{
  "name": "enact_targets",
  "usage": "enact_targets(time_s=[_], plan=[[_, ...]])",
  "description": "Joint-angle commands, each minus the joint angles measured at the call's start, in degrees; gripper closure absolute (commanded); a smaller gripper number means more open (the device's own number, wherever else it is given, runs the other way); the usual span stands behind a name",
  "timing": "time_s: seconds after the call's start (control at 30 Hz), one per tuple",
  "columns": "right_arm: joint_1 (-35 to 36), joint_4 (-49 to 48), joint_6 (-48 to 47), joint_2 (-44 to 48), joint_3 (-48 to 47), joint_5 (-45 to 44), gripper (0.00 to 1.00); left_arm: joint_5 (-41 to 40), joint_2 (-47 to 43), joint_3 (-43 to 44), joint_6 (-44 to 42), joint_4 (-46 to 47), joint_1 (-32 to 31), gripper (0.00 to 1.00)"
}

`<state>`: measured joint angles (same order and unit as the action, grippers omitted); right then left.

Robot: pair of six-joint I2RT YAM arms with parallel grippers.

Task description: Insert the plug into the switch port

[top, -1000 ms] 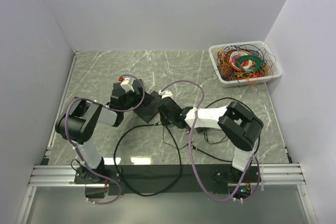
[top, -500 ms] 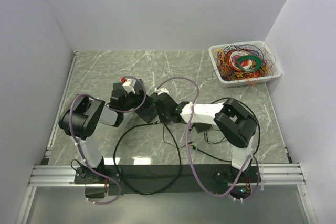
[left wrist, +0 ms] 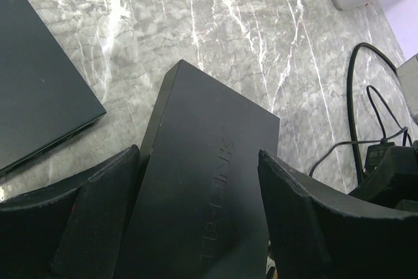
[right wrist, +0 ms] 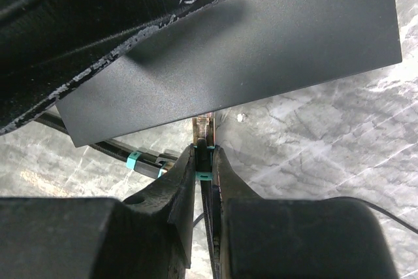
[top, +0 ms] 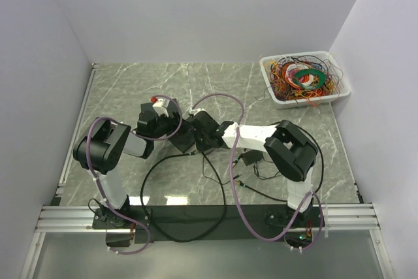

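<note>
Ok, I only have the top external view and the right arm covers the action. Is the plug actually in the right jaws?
Observer: Yes. On the right wrist camera the right gripper has its jaws shut on the plug, whose clear tip pokes out ahead of them.
Operator: Is the tip at the switch?
Observer: It meets the near edge of the switch. The port itself is hidden there, so I cannot tell whether the plug is seated.
Operator: And the left side?
Observer: On the left wrist camera the left gripper has the switch between its jaws, one against each side.
</note>
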<state>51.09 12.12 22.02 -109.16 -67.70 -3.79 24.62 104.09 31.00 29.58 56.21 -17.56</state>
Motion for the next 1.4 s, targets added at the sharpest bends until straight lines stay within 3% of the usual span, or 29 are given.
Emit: enact_targets(time_s=[0.0, 0.57, 0.8, 1.13, 1.37], plan=[[0.15, 2.65, -0.22, -0.52, -2.35, 2.21, 1.0, 0.51, 1.28, 0.81, -1.11, 1.54, -0.54, 0.23], [-1.26, 5.46, -2.77, -3.34, -7.97, 0.45, 1.0, 8.51, 4.1, -1.21, -2.86, 8.39, -1.33, 0.27], [-1.26, 5.81, -6.73, -2.54, -9.64, -1.65, 1.0, 7.02, 4.36, 1.77, -8.66, 1.38, -6.34, 0.28], [-1.87, 4.05, -6.38, -2.02, -10.35, -5.08, 1.0, 7.99, 6.38, 1.95, -8.67, 2.15, -6.96, 0.31], [-3.54, 1.94, -6.99, 0.27, -10.26, -5.44, 1.0, 8.25, 7.17, 2.22, -9.19, 1.8, -7.05, 0.42]])
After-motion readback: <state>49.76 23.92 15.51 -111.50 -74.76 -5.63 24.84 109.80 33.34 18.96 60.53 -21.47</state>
